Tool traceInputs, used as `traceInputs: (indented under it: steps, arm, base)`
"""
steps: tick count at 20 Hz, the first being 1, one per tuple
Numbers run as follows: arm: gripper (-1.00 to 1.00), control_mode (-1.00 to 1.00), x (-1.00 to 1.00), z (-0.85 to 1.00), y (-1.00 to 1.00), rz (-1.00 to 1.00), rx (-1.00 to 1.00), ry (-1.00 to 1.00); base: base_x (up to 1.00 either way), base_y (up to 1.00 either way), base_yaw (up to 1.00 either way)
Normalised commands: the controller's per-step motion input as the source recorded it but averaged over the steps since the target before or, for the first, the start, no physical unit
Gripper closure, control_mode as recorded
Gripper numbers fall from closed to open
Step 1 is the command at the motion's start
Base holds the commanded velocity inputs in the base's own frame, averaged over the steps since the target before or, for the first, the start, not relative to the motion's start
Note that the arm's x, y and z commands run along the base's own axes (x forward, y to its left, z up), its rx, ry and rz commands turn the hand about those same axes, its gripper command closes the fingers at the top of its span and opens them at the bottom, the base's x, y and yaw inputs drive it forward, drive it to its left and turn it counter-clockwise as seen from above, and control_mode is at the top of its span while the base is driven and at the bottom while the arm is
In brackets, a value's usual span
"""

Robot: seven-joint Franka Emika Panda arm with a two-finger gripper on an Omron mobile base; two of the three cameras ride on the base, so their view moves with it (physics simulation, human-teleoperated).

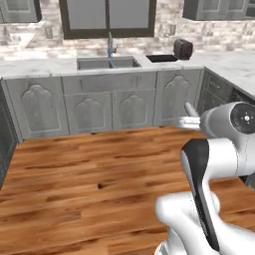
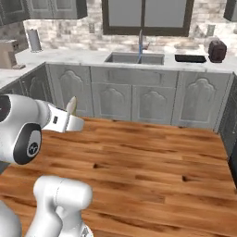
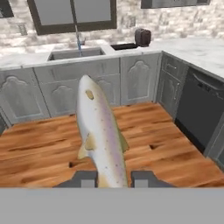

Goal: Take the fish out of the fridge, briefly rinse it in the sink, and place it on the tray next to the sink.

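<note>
The fish [image 3: 101,139] is already out of the fridge: the gripper [image 3: 113,178] is clamped on its tail end, and it juts forward from the hand in mid-air over the wooden floor [image 1: 89,174], well apart from the counter [image 1: 45,67]. Left to do, judging from this: carry it across to the sink [image 2: 134,58] at the counter's middle, rinse it under the faucet [image 2: 140,42], then lay it on the black tray [image 2: 190,59] just beside the sink.

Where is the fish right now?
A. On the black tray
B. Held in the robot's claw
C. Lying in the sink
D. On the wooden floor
B: in the hand view the fish stands up between the fingertips of the claw, out over the wooden floor, far from the sink.
</note>
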Motion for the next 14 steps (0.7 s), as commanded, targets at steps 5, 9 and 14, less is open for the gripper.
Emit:
traceInputs:
  steps: [5, 9, 14]
  arm:
    - [1.00, 1.00, 0.00, 0.00, 0.00, 0.00, 0.00, 0.00]
    - [1.00, 1.00, 0.00, 0.00, 0.00, 0.00, 0.00, 0.00]
    - [1.00, 1.00, 0.00, 0.00, 0.00, 0.00, 0.00, 0.00]
  base:
    - [1.00, -0.08, 0.00]
    - [1.00, -0.51, 0.00]
    - [1.00, -0.60, 0.00]
